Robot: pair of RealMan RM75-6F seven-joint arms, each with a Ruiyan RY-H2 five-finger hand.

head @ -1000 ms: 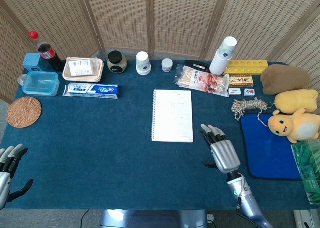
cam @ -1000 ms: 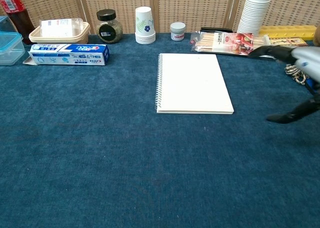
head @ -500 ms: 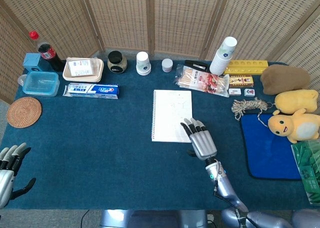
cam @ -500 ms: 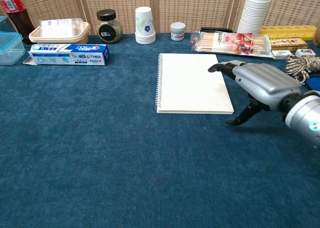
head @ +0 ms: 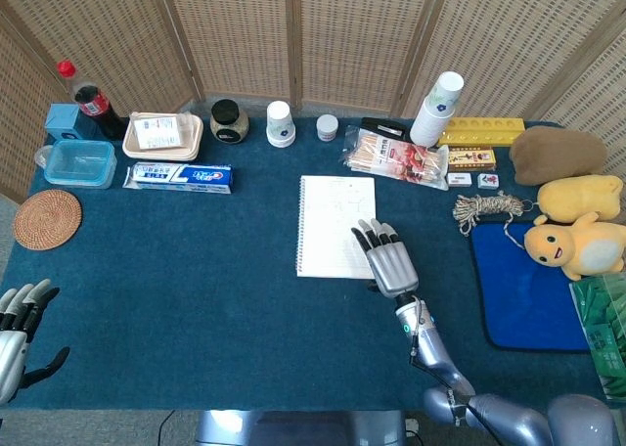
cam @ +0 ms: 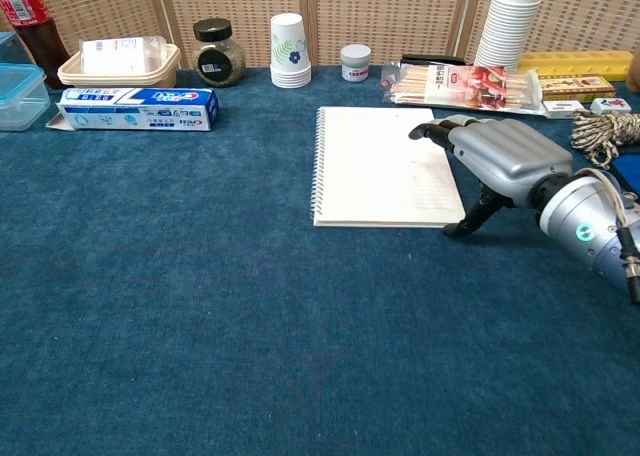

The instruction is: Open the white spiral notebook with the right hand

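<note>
The white spiral notebook [head: 335,225] [cam: 380,165] lies closed and flat on the blue table, spiral binding along its left edge. My right hand [head: 387,259] [cam: 496,154] hovers palm down over the notebook's right edge near the front right corner, fingers extended and apart, holding nothing. Its thumb points down beside the notebook's front right corner. Whether the fingers touch the cover I cannot tell. My left hand [head: 18,331] sits at the table's front left corner, fingers spread and empty.
A toothpaste box [head: 179,177], plastic container [head: 79,162], coaster [head: 47,219], jar [head: 229,120], paper cups [head: 281,123] [head: 437,109] and snack packet [head: 395,157] ring the back. Rope [head: 487,208], a blue mat [head: 524,285] and plush toys [head: 577,243] lie to the right.
My right hand has moved left and forward from the bare cloth beside the blue mat, to over the notebook's right edge. The notebook and left hand have stayed put.
</note>
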